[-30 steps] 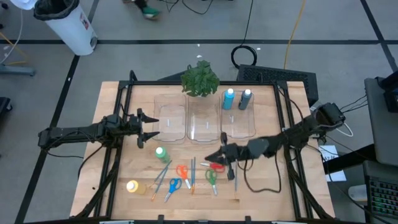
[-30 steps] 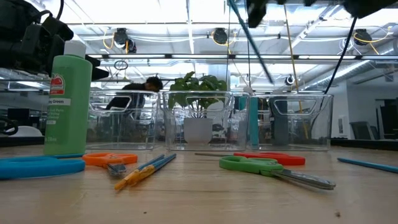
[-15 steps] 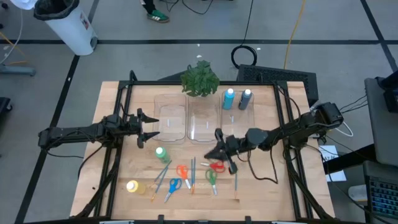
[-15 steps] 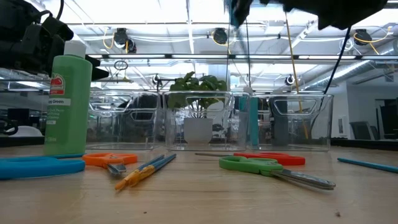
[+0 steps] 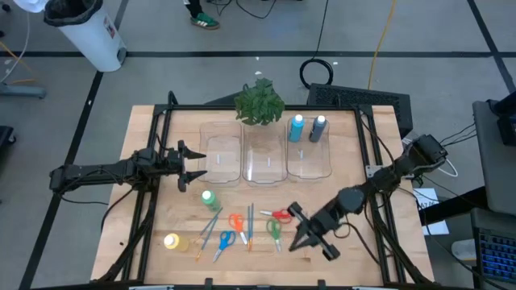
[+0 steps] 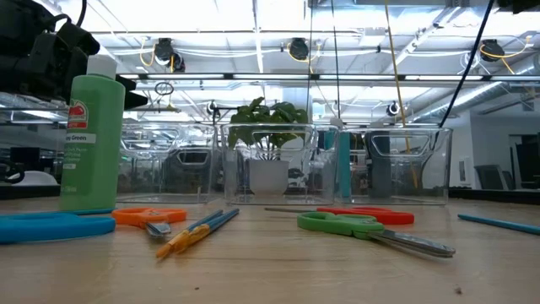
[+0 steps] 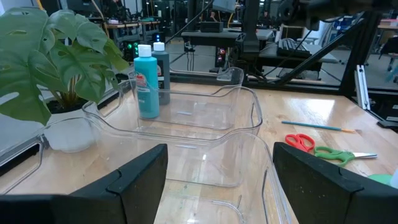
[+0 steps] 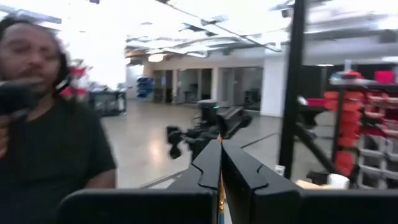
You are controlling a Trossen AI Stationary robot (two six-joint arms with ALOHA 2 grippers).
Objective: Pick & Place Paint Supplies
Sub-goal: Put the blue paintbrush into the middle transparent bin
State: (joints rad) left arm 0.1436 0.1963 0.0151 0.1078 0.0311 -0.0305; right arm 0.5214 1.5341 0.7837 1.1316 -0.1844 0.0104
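overhead, the right gripper hung over the front right of the table, holding a thin brush hardly visible from above. the other brushes and the orange scissors, blue scissors and green scissors lay roughly front to back on the wood, with the green bottle upright and the yellow bottle near the front left. of the three clear bins, the right one held the light blue bottle and dark blue bottle, both at its far end; the other two held nothing visible. the left gripper waited beside the left bin, jaws spread. from table height, the green bottle stood tall at left, and the green scissors lay with blades pointing right, red scissors behind them. the left wrist view showed wide-apart fingers over the bins, the two blue bottles beyond. the right wrist view showed fingers pressed nearly together on a sliver of the brush, with a person behind.
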